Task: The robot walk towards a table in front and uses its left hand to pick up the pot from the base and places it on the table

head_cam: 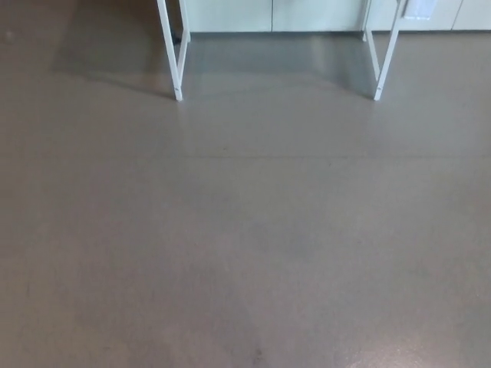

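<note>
Only the lower parts of the table show, at the top of the head view: a white left leg and a white right leg standing on the grey floor. The tabletop, the pot and its base lie beyond the top edge of the picture. Neither of my hands shows.
Bare grey floor stretches from me to the table legs. A pale wall or cabinet front runs behind the legs. The table's shadow darkens the floor between the legs.
</note>
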You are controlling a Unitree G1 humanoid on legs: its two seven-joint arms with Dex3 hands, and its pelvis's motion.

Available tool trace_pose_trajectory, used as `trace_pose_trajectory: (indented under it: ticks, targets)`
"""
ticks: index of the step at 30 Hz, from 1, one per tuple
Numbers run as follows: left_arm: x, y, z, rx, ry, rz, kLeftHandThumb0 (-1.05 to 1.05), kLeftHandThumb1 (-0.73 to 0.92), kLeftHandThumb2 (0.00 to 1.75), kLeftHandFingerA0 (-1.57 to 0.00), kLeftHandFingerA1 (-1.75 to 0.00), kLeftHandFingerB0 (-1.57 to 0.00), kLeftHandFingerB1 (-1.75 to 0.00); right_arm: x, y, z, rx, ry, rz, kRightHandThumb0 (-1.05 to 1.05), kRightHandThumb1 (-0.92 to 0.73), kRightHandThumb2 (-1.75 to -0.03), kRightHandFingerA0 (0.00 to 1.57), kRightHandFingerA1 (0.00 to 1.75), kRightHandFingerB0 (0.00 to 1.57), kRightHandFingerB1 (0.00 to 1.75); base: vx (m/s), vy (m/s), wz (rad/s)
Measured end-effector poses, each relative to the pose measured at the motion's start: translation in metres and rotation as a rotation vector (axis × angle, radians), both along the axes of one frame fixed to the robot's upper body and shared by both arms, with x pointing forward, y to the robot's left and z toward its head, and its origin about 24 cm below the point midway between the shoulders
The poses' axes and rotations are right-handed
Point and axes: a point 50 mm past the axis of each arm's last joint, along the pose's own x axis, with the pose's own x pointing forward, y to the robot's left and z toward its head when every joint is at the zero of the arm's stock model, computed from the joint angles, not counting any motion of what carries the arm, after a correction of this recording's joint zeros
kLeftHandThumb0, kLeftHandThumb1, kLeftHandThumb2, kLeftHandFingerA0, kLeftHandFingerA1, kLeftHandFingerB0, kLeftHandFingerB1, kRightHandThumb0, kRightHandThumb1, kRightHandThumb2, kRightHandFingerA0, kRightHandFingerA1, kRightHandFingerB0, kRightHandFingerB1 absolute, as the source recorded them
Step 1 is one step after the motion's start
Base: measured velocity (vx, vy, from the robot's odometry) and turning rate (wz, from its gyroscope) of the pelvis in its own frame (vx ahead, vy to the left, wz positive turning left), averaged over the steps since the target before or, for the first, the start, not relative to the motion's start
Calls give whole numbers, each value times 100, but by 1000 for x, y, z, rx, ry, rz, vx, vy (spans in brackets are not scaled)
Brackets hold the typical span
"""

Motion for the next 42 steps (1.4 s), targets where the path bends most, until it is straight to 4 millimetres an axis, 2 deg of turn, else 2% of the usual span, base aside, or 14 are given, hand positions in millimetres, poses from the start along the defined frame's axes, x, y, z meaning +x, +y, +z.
trace_pose_trajectory:
  ticks: [6,12,23,27,28,31,33,34,35,36,37,38,39,42]
  targets:
    - [-1,-3,-2,-10,6,-13,-50,45,67,-40,-42,-28,-38,2,1,0,2,-5,3,-94,-60,-99,19,53,12,46,105,272,-21]
    - [0,4,3,23,0,-16,-47,45,67,-39,-42,-29,-38,2,5,-2,12,-1,16,-92,-59,-98,20,53,14,46,179,238,-1]
    - [-3,4,2,14,6,-17,-49,45,68,-40,-42,-29,-39,3,7,-2,14,3,26,-91,-60,-100,23,54,16,47,193,-124,12]
    - [-3,-2,-2,-4,4,-24,-50,44,68,-43,-43,-30,-39,5,0,2,-8,-4,25,-90,-61,-100,26,56,17,47,202,-179,7]
    - [-3,-2,-2,-3,3,-26,-41,51,56,-47,-35,-34,-32,4,-1,2,-8,-3,25,-92,-62,-101,26,56,17,47,122,-95,-3]
    - [-3,-3,-2,-2,5,-30,-41,51,56,-47,-35,-34,-32,4,-1,2,-8,-1,25,-92,-62,-101,27,56,18,47,109,-42,-6]
    - [-4,-3,-2,-2,6,-32,-40,51,56,-46,-35,-34,-32,4,-1,2,-8,-1,25,-92,-62,-101,26,56,17,47,113,46,-15]
    - [-4,-3,-2,-1,7,-32,-48,46,68,-41,-42,-30,-39,4,-1,1,-9,0,26,-92,-62,-101,25,56,17,47,135,110,-13]
    - [-4,-3,-2,-1,7,-32,-48,46,68,-41,-42,-30,-39,4,-1,1,-9,1,26,-92,-62,-101,25,56,17,47,139,142,-6]
    - [-5,-3,-2,-1,9,-32,-50,46,69,-41,-43,-29,-39,3,0,1,-9,5,27,-93,-78,-64,30,50,24,38,149,171,-8]
    - [-5,-3,-3,-1,10,-32,-50,46,69,-41,-43,-29,-39,3,0,1,-9,6,26,-93,-78,-64,30,50,24,38,214,192,-13]
    - [-5,-4,-3,-2,12,-34,-48,45,68,-42,-43,-29,-39,1,0,0,-7,10,24,-92,-62,-101,25,56,16,47,236,296,22]
    - [-4,-4,-2,1,8,-40,-39,52,56,-47,-35,-34,-32,2,0,0,-7,9,25,-93,-63,-102,28,57,16,47,232,265,-33]
    - [0,0,2,19,-5,-42,-39,52,56,-47,-35,-34,-32,6,2,1,-4,0,33,-93,-63,-102,28,58,16,47,169,178,2]
